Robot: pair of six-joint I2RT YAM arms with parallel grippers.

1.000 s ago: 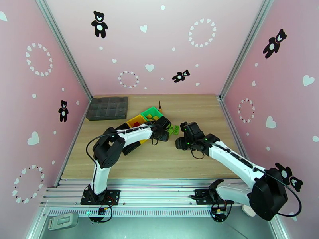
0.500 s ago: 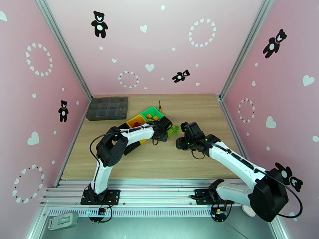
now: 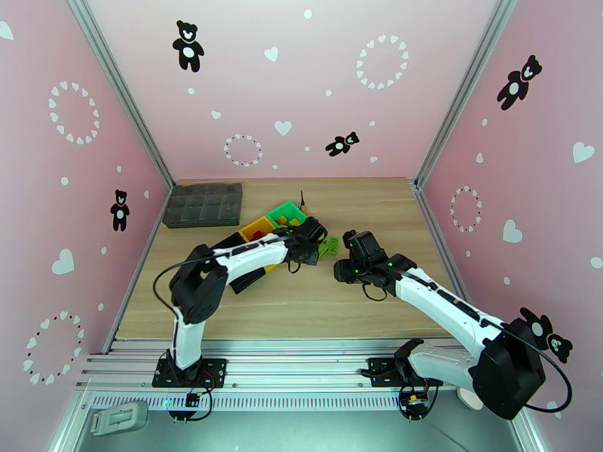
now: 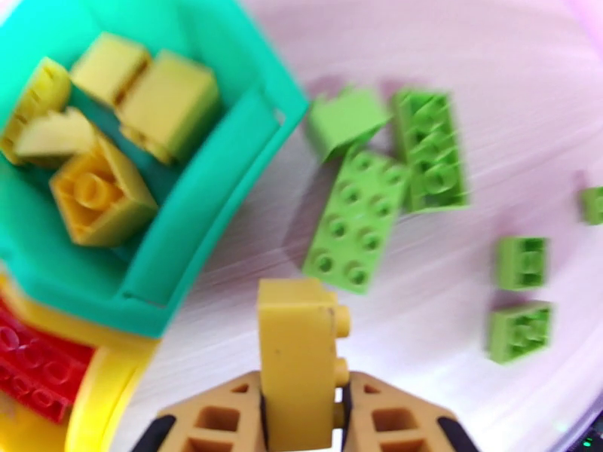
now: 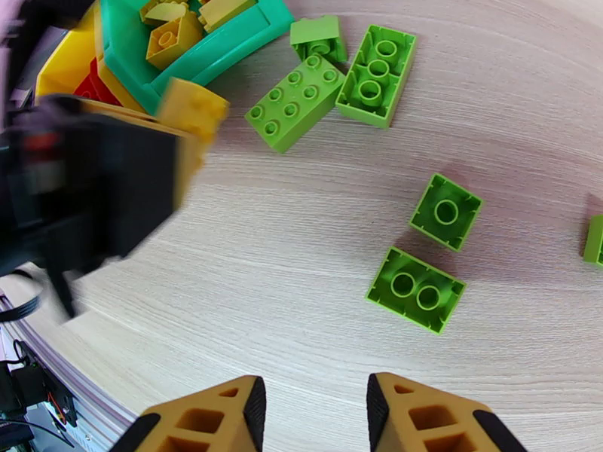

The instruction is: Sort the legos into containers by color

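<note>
My left gripper [image 4: 301,386] is shut on a yellow brick [image 4: 295,348], held above the table just right of the green bin [image 4: 188,220]. That bin holds several yellow bricks [image 4: 94,193]. The yellow bin [image 4: 113,371] joined to it holds red bricks [image 4: 30,363]. Several green bricks [image 4: 360,220] lie loose on the wood to the right. My right gripper [image 5: 310,393] is open and empty over bare table, short of two small green bricks [image 5: 416,289]. From above, the left gripper [image 3: 307,245] hangs by the green bin [image 3: 288,215] and the right gripper [image 3: 345,259] faces it.
A flat dark grey compartment tray [image 3: 203,204] lies at the back left of the table. The left forearm [image 3: 249,258] crosses over the near end of the bin row. Open wood [image 3: 301,303] stretches in front of both grippers.
The left arm's elbow has swung left and its gripper has edged a little toward the green bin, still holding the yellow brick. The right arm has barely moved.
</note>
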